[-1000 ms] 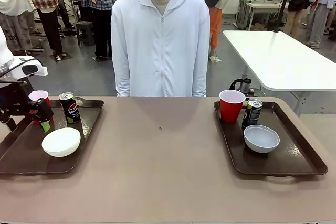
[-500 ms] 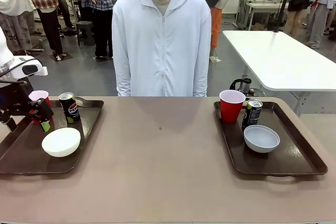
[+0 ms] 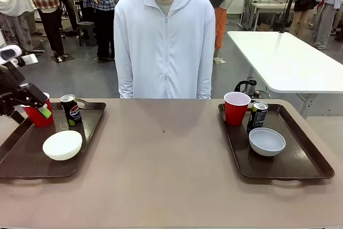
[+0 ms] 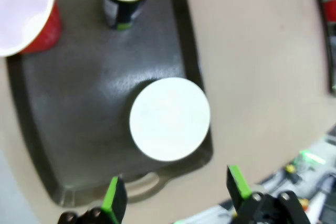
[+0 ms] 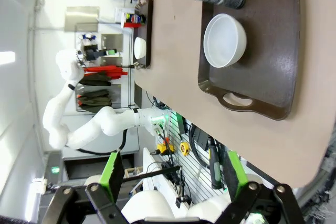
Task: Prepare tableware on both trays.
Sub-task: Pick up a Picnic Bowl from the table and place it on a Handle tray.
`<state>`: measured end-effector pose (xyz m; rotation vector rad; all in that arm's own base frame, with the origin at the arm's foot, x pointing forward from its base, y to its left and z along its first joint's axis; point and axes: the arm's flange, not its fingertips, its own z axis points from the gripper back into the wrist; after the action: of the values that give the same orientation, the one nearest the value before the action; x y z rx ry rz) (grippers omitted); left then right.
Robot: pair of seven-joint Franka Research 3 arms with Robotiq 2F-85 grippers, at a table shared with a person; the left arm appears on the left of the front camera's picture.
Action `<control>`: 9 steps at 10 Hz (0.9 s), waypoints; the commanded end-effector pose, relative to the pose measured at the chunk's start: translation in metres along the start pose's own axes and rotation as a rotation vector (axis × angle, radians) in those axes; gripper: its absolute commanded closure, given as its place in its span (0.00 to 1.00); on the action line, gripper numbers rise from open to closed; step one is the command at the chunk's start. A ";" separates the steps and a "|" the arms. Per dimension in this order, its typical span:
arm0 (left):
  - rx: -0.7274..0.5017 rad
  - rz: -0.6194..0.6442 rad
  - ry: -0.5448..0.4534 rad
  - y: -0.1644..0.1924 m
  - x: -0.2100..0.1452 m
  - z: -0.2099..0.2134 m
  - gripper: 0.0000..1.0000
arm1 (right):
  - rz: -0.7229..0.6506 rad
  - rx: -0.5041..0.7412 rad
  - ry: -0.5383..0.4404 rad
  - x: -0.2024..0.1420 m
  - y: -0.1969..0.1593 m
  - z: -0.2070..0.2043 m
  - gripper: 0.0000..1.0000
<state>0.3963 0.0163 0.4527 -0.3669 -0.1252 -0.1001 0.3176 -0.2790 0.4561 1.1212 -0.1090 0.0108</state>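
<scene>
I see the left gripper (image 3: 33, 106) raised above the left tray (image 3: 24, 156), jaws spread wide, gripping nothing. On that tray the left cup (image 3: 38, 115) sits at 11 o'clock, the left can (image 3: 70, 110) at 1 o'clock, the left bowl (image 3: 62, 145) near centre. The right gripper (image 5: 170, 174) hangs high, fully parted, empty. The right tray (image 3: 300, 159) carries the right cup (image 3: 236, 108), right can (image 3: 258, 115) beside it, right bowl (image 3: 267, 141) at 6 o'clock of the can.
</scene>
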 end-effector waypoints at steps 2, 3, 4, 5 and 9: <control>-0.308 -0.049 0.114 0.080 0.014 0.000 0.00 | 0.004 0.008 -0.004 -0.001 0.002 0.000 0.01; -0.400 -0.035 0.135 0.111 0.012 0.000 0.00 | 0.004 0.008 -0.004 -0.001 0.002 0.000 0.01; -0.490 -0.011 0.127 0.145 0.009 0.000 0.00 | 0.004 0.008 -0.004 -0.001 0.002 0.000 0.01; -0.552 0.048 0.092 0.174 0.004 -0.001 0.00 | 0.004 0.008 -0.004 -0.001 0.002 0.000 0.01; -0.664 0.240 -0.050 0.251 -0.016 0.012 0.00 | 0.004 0.008 -0.004 -0.001 0.002 0.000 0.01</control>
<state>0.4034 0.2504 0.3659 -1.0053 -0.0511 0.0835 0.3172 -0.2792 0.4562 1.1211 -0.1092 0.0098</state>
